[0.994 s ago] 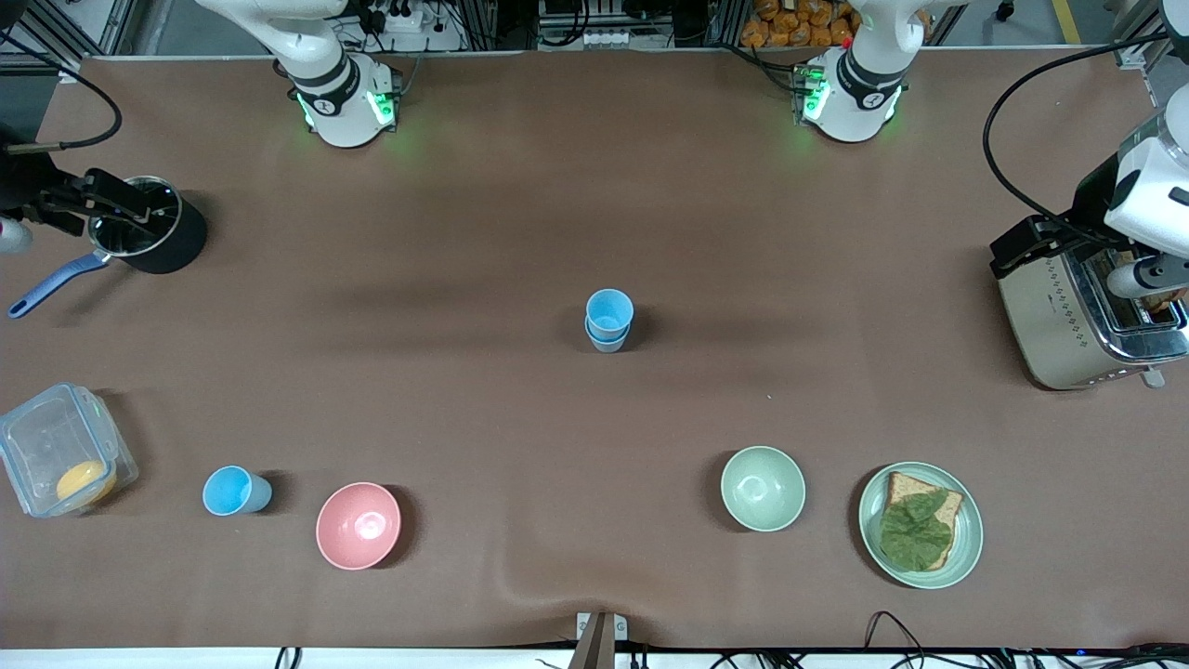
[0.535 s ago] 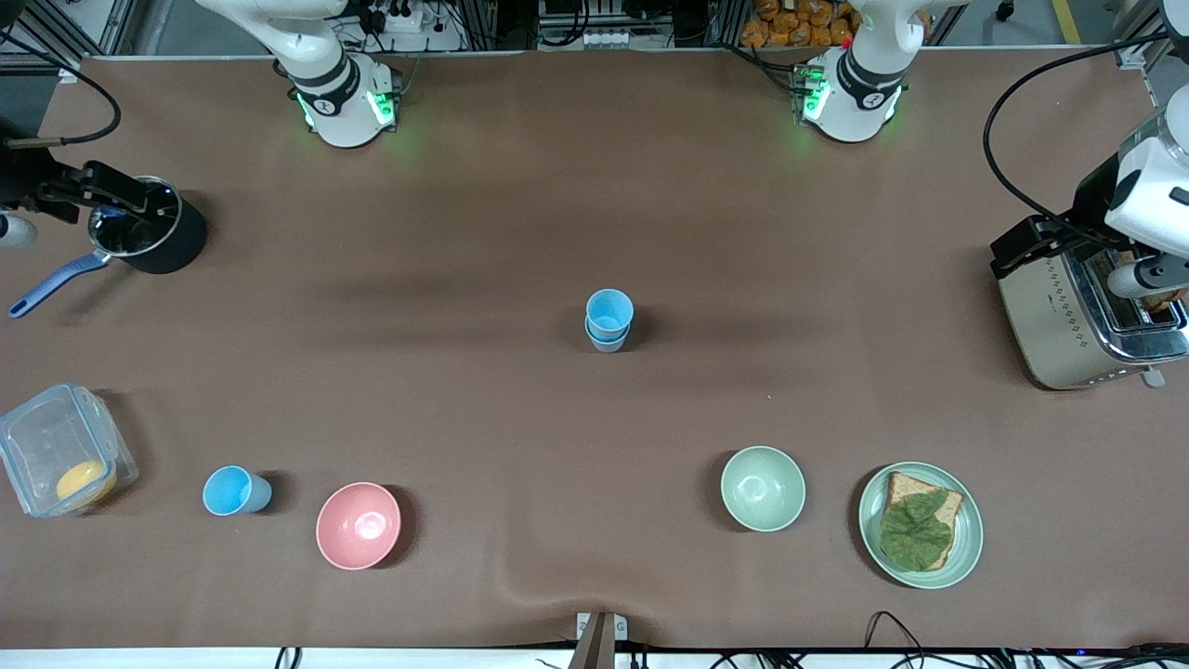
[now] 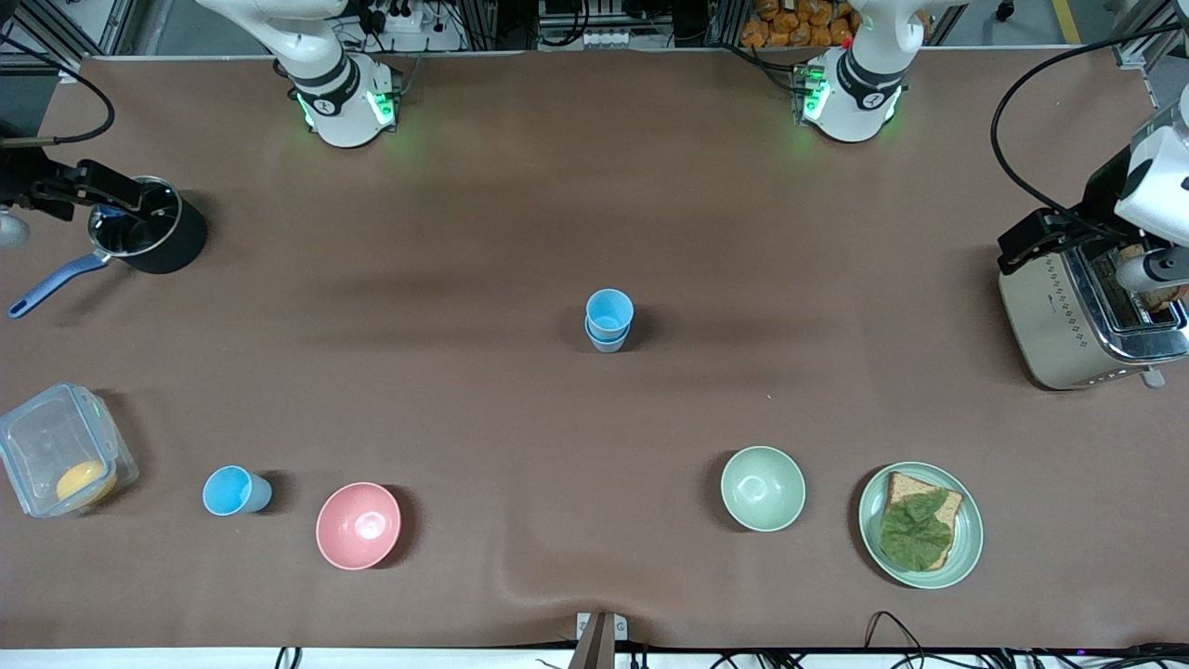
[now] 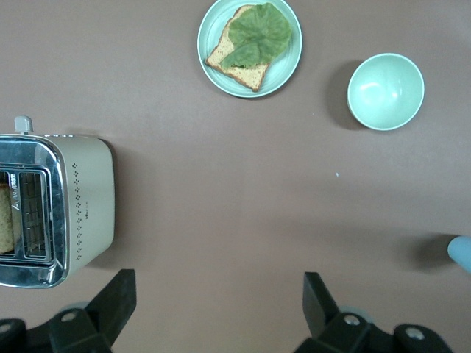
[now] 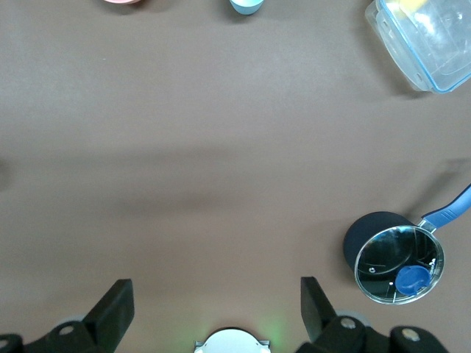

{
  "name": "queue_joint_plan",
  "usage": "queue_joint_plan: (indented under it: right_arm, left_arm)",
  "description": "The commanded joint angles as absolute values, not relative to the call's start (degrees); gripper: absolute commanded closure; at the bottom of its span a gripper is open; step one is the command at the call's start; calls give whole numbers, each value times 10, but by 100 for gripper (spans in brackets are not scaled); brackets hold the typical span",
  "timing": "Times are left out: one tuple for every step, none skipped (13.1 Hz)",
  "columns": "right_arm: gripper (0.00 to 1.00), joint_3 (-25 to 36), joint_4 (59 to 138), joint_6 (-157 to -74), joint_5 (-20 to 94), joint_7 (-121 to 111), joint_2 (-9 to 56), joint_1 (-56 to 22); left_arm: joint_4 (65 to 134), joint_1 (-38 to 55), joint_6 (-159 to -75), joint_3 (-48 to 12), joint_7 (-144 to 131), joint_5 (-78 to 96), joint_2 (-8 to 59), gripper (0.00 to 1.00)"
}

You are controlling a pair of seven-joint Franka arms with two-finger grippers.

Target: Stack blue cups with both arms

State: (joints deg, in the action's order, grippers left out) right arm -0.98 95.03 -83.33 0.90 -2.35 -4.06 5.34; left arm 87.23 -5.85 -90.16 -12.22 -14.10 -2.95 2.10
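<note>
Two nested light-blue plastic tumblers (image 3: 608, 321) stand mid-table; a third blue tumbler (image 3: 235, 490) sits near the front edge toward the right arm's end. They look light, stiff and slick, best gripped across the rim. The left pincer (image 4: 217, 312) over the toaster's end and the right pincer (image 5: 213, 309) over the saucepan's end both gape empty.

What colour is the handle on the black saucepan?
The saucepan has a blue handle, seen best in the front view.

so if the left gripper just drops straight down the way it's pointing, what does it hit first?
Probably bare table. The left gripper hangs open, pointing down beside the toaster; nothing shows between its fingers, though height is unclear.
</note>
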Motion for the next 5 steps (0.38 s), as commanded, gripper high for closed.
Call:
queue_joint_plan:
  right_arm:
    - [0,-18,939,-818,2,-27,-41,65]
    - [0,-18,939,-817,2,-25,-41,65]
    - [0,-18,935,-818,2,-24,-41,65]
    - [0,-18,934,-818,3,-24,-40,65]
    - [0,-18,934,-818,6,-24,-41,65]
  left_arm:
    - [845,-59,-869,-120,-120,-26,21,0]
    - [845,-58,-869,-120,-120,-26,20,0]
    - [845,-58,-867,-121,-116,-26,20,0]
    - [845,-58,-858,-121,-110,-25,19,0]
    - [845,-58,-845,-121,-99,-25,19,0]
